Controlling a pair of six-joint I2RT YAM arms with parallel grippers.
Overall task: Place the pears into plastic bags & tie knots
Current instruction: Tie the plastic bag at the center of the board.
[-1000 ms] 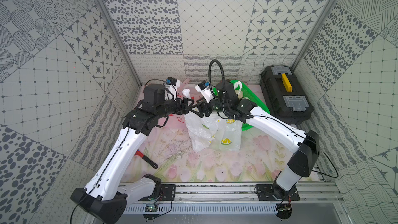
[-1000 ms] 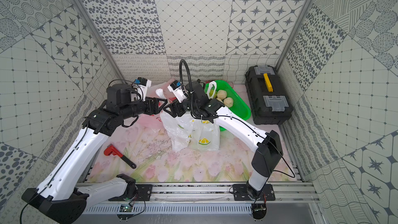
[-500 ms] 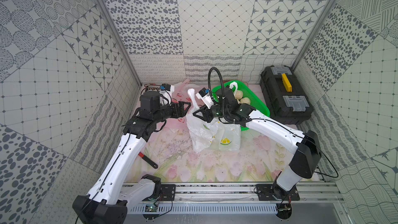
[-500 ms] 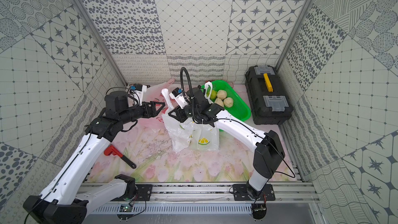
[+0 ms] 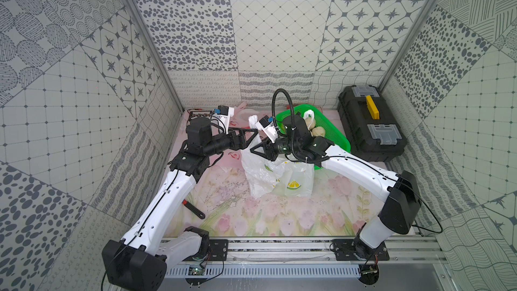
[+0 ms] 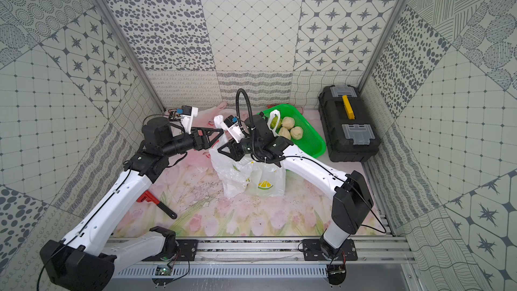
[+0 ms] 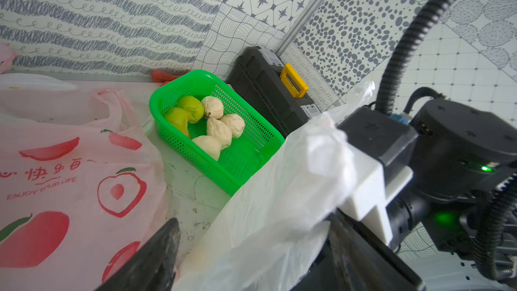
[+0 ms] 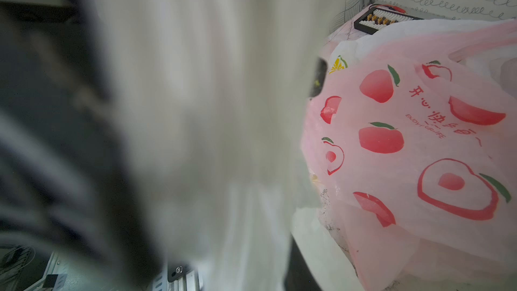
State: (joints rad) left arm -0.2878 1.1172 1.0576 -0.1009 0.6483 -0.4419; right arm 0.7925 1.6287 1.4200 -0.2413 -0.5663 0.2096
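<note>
A white lemon-print plastic bag (image 5: 282,176) stands mid-mat in both top views, its top drawn up to a peak. My right gripper (image 5: 254,151) is closing on that bunched top; in the right wrist view blurred white plastic hides all but one dark finger (image 8: 298,270). My left gripper (image 5: 252,136) faces it, open, and loose bag plastic (image 7: 274,214) lies between its spread fingers (image 7: 165,247). One handle strip (image 5: 252,120) stands above the right wrist camera. Several pears (image 7: 218,131), green and cream, lie in the green basket (image 7: 249,160). A pink plastic bag (image 7: 70,169) lies flat behind. No knots show.
A black toolbox (image 5: 369,124) stands at the back right beside the basket (image 5: 337,142). A red-handled wrench (image 6: 156,205) lies on the mat by the left arm. A black abacus-like frame (image 8: 380,19) and another white bag (image 7: 33,82) sit at the back left.
My right gripper's jaws have nearly closed on the top of the white bag. My left gripper's jaws have spread a little wider. Both wrists have turned slightly.
</note>
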